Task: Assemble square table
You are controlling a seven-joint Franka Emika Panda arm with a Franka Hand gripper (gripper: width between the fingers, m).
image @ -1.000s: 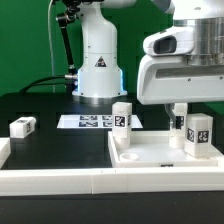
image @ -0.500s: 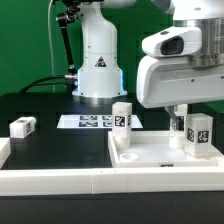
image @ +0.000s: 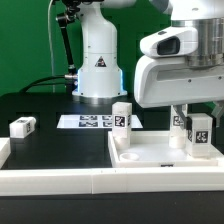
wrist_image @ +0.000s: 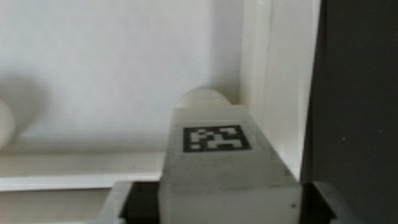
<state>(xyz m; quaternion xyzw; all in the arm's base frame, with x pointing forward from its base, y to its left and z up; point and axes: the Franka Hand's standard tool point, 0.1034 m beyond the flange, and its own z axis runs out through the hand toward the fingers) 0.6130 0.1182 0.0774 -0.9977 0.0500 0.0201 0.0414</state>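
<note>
The white square tabletop lies at the exterior view's right, rim up. One white tagged leg stands upright at its far left corner. My gripper hangs over the tabletop's near right corner, shut on a second tagged leg held upright there. In the wrist view this leg fills the gap between my gripper's dark fingers, close beside the tabletop's raised rim. I cannot tell whether the leg touches the tabletop. A third leg lies on the black table at the left.
The robot base stands at the back centre. The marker board lies flat in front of it. A long white border wall runs along the front edge. Black table surface shows beside the tabletop.
My gripper and the held leg have stayed in place. The other legs and the tabletop have not moved.
</note>
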